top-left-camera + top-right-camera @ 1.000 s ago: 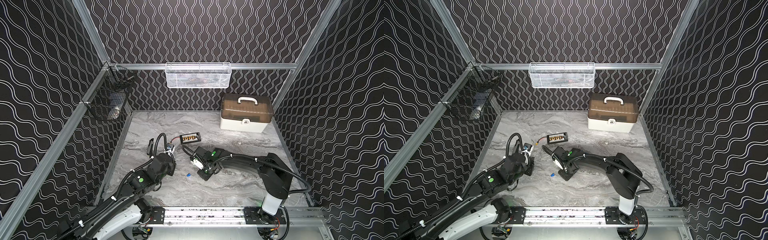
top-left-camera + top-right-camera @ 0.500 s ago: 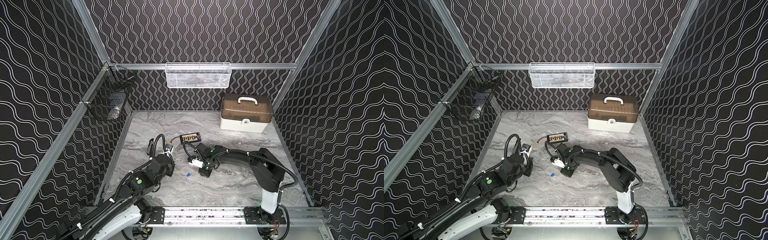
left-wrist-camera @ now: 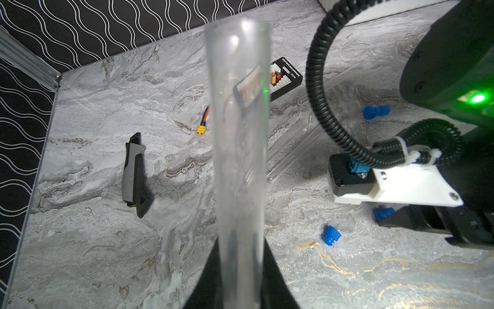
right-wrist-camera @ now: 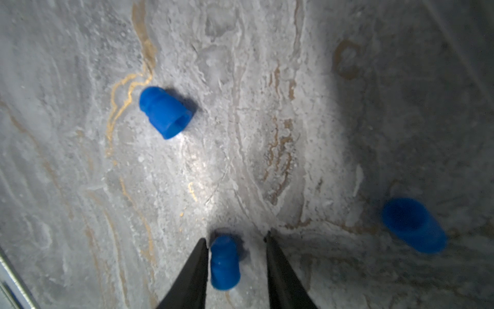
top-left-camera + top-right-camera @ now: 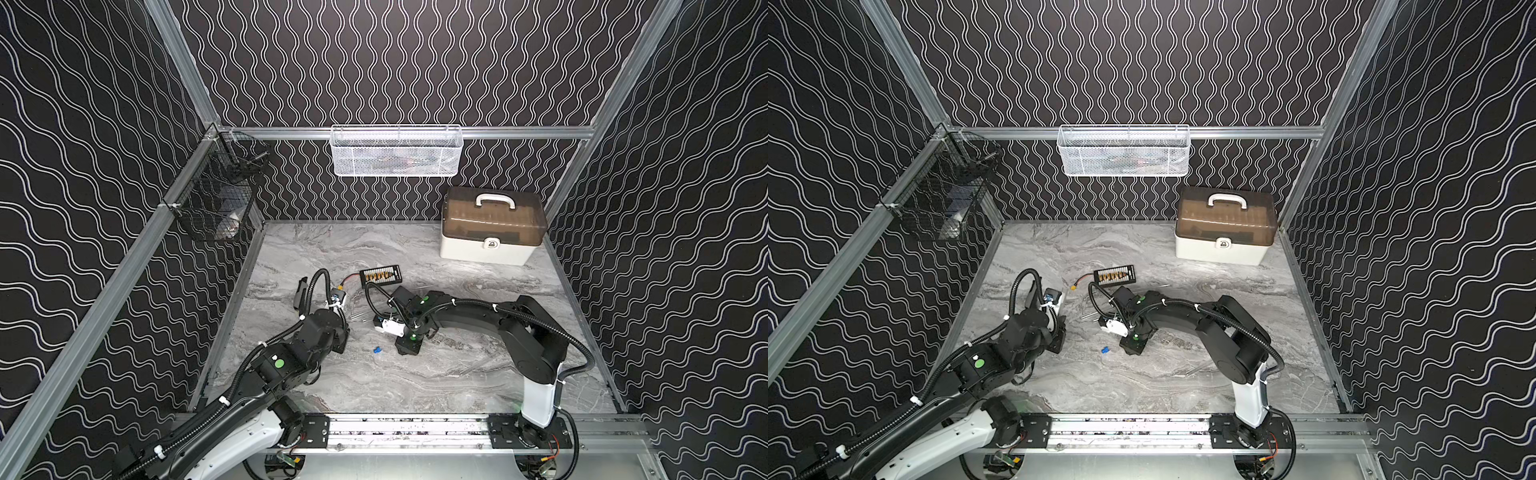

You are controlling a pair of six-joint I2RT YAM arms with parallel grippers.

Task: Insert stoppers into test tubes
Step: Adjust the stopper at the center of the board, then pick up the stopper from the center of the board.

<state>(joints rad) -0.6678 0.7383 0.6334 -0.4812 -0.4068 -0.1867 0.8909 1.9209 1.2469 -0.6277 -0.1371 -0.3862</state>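
The left gripper [image 3: 240, 251] squeezes a tube [image 3: 238, 128] tight, in front of the board [image 5: 380, 275] and to its left. More tubes [image 3: 294, 145] lie flat on the table [image 5: 415, 374] just in front of the board. The right gripper [image 4: 235, 236] is low over the table, further in front of the board, with its jaws a little apart. One stopper [image 4: 224, 263] lies between them, not pinched. Two more stoppers [image 4: 165, 112] lie loose nearby.
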